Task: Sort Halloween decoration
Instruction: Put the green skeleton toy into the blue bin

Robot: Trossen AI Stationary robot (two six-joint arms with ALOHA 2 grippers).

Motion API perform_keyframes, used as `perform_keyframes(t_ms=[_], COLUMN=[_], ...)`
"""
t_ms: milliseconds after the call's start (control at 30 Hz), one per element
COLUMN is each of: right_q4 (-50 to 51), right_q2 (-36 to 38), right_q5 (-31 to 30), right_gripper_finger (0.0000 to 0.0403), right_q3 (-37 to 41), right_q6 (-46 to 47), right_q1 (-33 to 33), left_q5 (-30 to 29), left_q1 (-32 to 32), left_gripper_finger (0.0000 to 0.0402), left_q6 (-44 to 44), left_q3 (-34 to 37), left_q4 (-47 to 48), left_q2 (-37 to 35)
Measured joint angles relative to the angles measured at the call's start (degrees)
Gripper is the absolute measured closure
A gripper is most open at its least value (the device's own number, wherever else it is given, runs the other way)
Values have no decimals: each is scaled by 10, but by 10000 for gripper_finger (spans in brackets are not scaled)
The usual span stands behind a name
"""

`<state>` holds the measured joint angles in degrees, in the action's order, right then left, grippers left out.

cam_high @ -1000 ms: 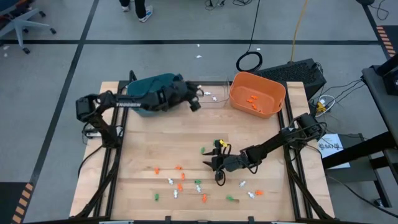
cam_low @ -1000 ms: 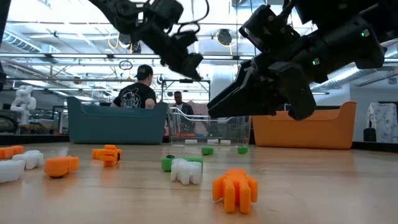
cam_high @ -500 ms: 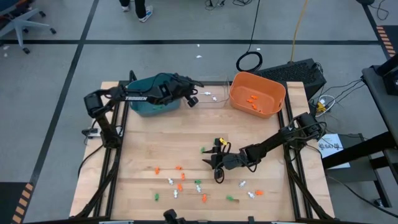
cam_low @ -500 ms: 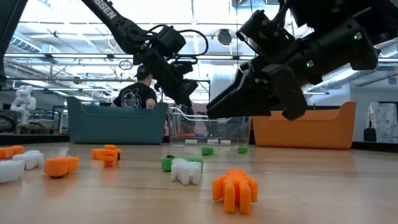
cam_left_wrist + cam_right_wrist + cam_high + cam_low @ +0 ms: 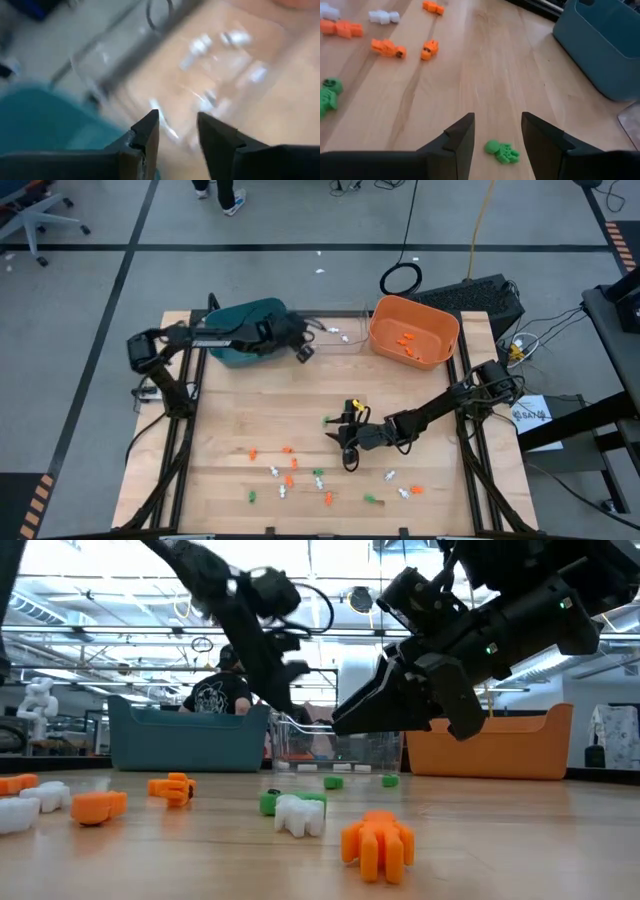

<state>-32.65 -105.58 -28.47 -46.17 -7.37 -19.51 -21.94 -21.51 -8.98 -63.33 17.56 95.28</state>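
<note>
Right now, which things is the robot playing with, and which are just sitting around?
For the job:
- green trinket between the open right pincer
- scattered trinkets
- left pincer, open, by the bins

Just there:
- coiled cable
- person behind the table

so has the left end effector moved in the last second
Yes. The left end effector has drawn back from the clear plastic bin toward the teal plastic bin.

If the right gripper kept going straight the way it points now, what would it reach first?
Most likely the green trinket on the table: it lies just ahead of the open right gripper, between its fingers. Depth is unclear.
</note>
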Motion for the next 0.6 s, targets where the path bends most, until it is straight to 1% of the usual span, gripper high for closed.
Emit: perform_keyframes(t_ms=[67, 167, 300, 433, 500, 600], right_q4=[13, 28, 65, 104, 131, 168], right_q2=[0, 0, 0, 2, 10, 35], right_q5=[0, 0, -3, -18, -17, -16], right_gripper_finger=[257, 257, 257, 257, 257, 257], right_q3=[0, 0, 0, 0, 1, 0], right_q6=[6, 8, 4, 13, 22, 37], right_q1=[1, 1, 1, 0, -5, -18], left_q5=[-6, -35, -76, -127, -160, -198], left_q1=[41, 128, 245, 342, 379, 420], left_gripper_finger=[270, 270, 270, 270, 270, 270], left_q6=[-48, -78, -128, -187, -226, -267], left_q3=[4, 21, 34, 58, 65, 69], left_q4=[67, 98, 85, 29, 22, -15], left_q2=[-28, -56, -64, -53, -49, -37])
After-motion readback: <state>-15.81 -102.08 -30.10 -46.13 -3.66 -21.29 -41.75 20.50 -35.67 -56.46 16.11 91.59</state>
